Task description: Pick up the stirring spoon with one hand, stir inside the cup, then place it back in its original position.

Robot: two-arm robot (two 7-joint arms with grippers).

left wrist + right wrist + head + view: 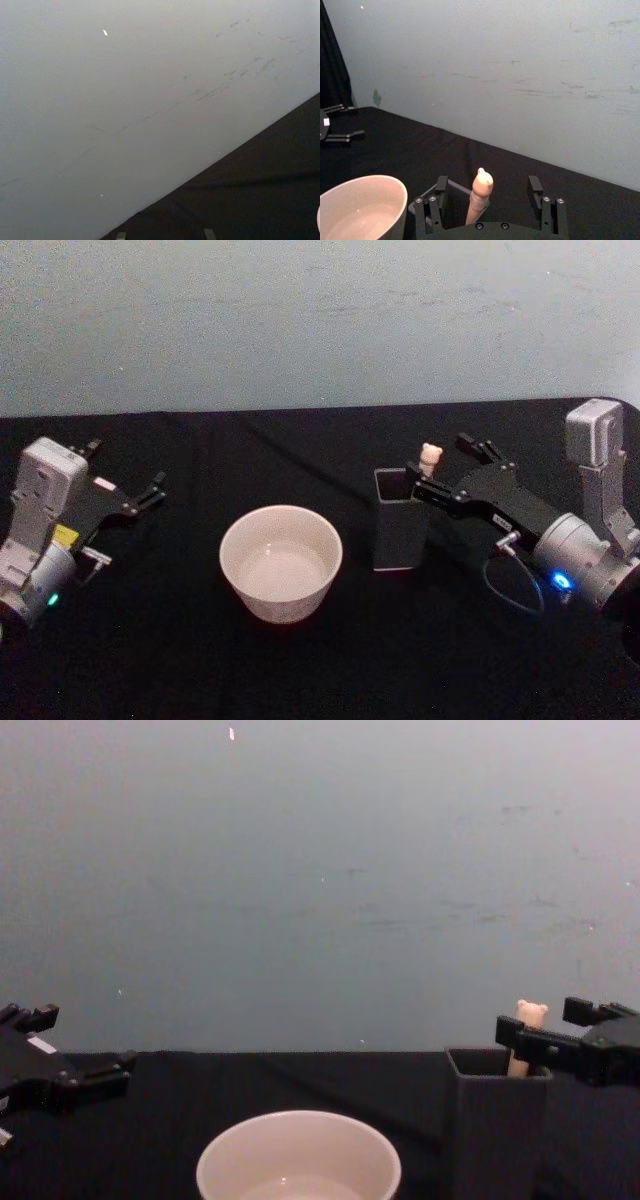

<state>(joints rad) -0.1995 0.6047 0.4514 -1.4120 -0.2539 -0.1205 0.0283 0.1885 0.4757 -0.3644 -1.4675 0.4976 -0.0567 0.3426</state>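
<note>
My right gripper (450, 472) sits right of the cup (285, 608), released. Its fingers are spread on either side of the stirring spoon (431, 455), clear of the handle. The spoon stands in the dark square holder (400, 535) just right of the cup, bear head above the rim. Can't tell if there's liquid in the cup. My left gripper (125, 472) is parked well left of the cup, fingers apart.

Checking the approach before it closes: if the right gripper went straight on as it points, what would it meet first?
The stirring spoon: its bear-topped handle stands between the right gripper's open fingers, rising from the dark holder. The holder's rim probably comes next, though depth is unclear.
</note>
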